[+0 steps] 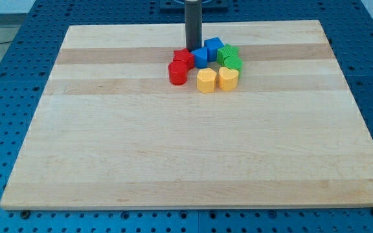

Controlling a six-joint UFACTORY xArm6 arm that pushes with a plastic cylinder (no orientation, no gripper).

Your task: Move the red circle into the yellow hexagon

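The red circle (pixel 177 73) sits on the wooden board (pixel 186 142) near the view's top centre. The yellow hexagon (pixel 206 80) lies just to its right, a small gap between them. My tip (pixel 193 48) is at the lower end of the dark rod, just above the cluster, behind a second red block (pixel 184 58) and a blue block (pixel 200 57). The tip is up and to the right of the red circle and does not touch it.
A yellow heart-shaped block (pixel 228 77) lies right of the hexagon. Another blue block (pixel 214 46) and two green blocks (pixel 227 53) (pixel 233 63) crowd the cluster's right side. A blue perforated table (pixel 18 77) surrounds the board.
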